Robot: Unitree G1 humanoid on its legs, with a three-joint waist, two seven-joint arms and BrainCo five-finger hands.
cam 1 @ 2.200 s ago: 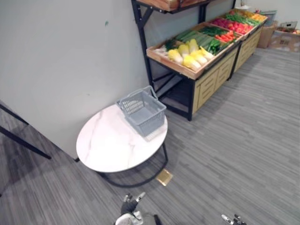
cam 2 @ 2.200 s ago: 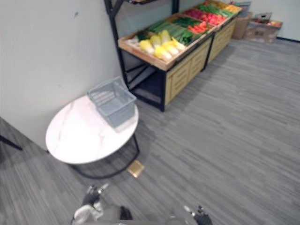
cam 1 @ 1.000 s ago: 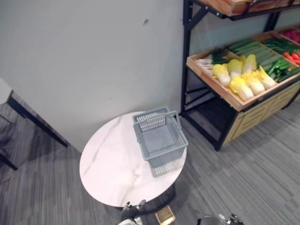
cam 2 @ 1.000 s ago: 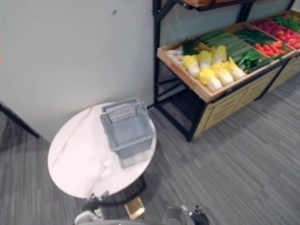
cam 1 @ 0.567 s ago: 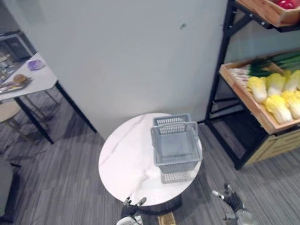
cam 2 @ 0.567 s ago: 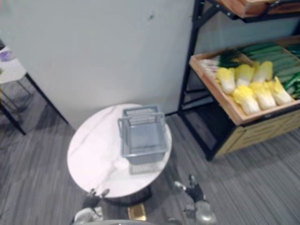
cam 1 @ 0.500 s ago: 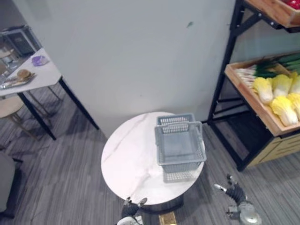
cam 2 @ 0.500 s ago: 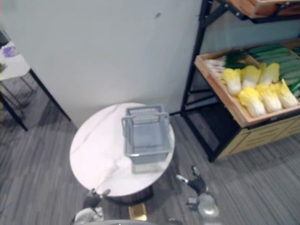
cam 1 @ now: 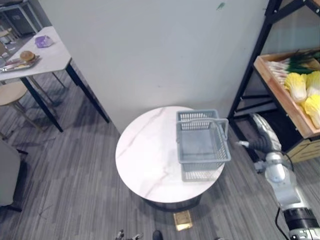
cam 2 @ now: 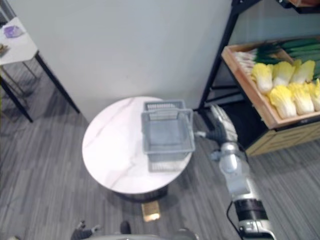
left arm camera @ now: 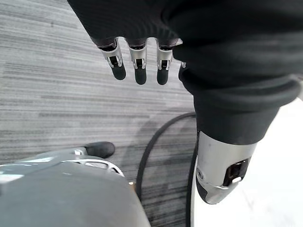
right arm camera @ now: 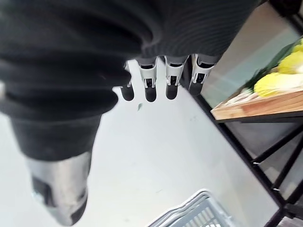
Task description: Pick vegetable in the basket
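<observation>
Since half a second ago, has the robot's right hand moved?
Yes. The right hand moved forward: it was by the near edge of the round white marble table, and now sits level with the grey plastic mesh basket, at its right.

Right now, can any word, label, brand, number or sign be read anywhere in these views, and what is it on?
No text can be read in any view.
grey basket: no label shows.
white round table: grey veining, no print.
wooden produce tray: no tag shows.
tan square on the floor: too small to tell whether it bears print.
</observation>
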